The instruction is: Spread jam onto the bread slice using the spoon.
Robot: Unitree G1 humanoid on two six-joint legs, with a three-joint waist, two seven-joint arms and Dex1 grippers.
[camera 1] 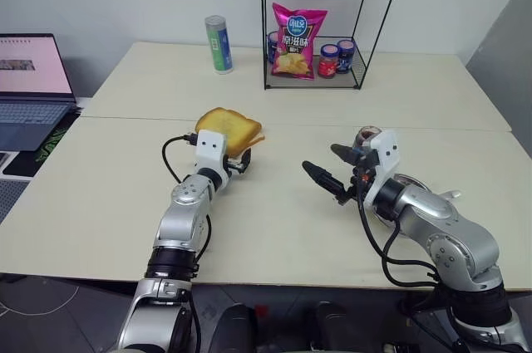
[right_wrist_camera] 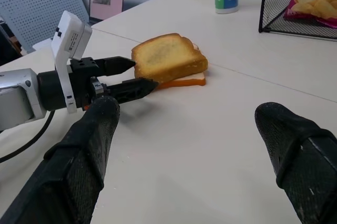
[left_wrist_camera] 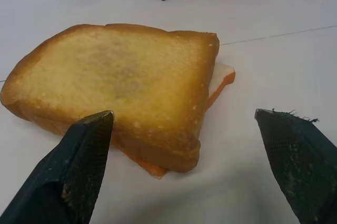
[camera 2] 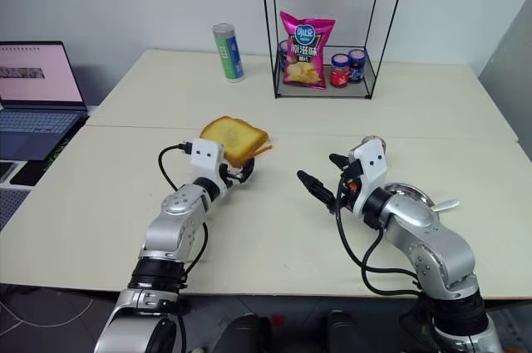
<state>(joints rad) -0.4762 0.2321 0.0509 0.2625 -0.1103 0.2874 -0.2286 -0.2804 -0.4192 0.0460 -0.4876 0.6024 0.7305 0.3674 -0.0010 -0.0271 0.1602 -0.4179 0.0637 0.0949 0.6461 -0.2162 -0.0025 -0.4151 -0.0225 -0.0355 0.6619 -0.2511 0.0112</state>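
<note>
1. 1 bread slice (camera 1: 229, 129) lies on a thinner toast slice (left_wrist_camera: 221, 79), table (camera 1: 274, 228) centre-left.
2. Left gripper (camera 1: 243, 164) wide open, empty, at bread's 6 o'clock edge.
3. Right gripper (camera 1: 330, 167) wide open, empty, at bread's 4 o'clock.
4. 1 can (camera 1: 219, 44), 1 chip bag (camera 1: 298, 41), 3 jars (camera 1: 337, 56) at 12 o'clock.

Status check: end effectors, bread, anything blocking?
Left end effector open, empty, at the bread slice. Right end effector open, empty, mid-table. Bread slice lies on a thinner slice. No jam on it; path unobstructed.

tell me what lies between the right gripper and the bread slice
Only bare tabletop lies between the right gripper and the bread slice, as the right wrist view shows.
</note>
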